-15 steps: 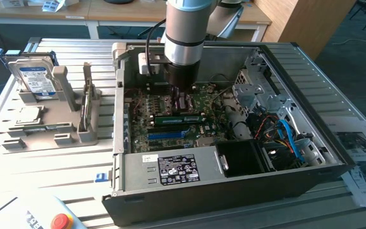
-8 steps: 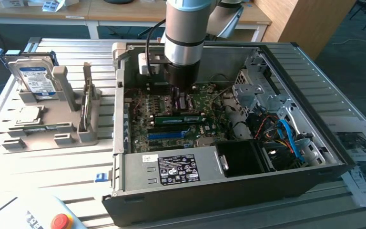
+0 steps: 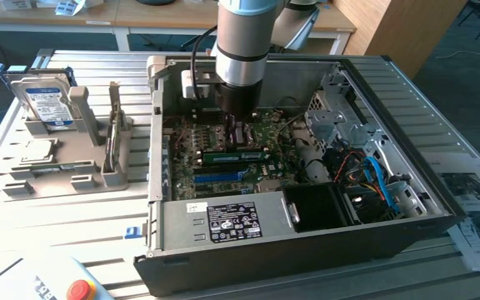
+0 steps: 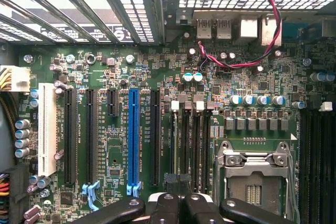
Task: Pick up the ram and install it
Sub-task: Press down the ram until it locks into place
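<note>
The pincer [image 4: 177,201], pressed together, hangs low inside the open computer case [image 3: 407,234], just above the motherboard [image 4: 157,77] near the dark memory slots [image 4: 191,145]. The ram [image 3: 233,157], a thin green stick with small dark chips, lies seated across the board beside the blue slot [image 3: 223,177]. On the counter [image 3: 57,219], a grey holder [image 3: 82,169] carries an upright hard drive [image 3: 47,105], a square silver chip [image 3: 38,150] and another thin board standing on edge [image 3: 115,134].

Ram [image 3: 235,156] noted as a thin green stick, seated on edge on the motherboard [image 3: 261,134], parallel to the blue slot [image 3: 223,177].
</note>
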You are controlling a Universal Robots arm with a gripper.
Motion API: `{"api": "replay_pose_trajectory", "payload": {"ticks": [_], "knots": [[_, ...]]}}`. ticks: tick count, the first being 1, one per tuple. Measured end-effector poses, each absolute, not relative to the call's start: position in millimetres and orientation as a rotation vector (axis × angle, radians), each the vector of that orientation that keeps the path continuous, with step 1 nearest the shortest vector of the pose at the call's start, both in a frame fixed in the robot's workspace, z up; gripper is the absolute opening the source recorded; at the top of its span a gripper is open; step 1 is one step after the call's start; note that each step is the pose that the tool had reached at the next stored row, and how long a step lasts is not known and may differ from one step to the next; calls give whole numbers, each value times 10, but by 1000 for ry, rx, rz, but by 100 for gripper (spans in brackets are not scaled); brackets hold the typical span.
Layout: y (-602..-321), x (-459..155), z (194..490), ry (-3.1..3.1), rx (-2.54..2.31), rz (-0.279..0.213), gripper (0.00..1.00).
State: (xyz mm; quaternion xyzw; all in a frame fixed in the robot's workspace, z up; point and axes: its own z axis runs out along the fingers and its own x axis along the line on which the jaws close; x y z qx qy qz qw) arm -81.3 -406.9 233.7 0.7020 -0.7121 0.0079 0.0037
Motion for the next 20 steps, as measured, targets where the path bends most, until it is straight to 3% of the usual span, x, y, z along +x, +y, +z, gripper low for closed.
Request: {"api": "replay_pose_trajectory", "payload": {"ticks": [20], "knots": [[-4069,-827,2284,-2232,2200,25,10]]}}
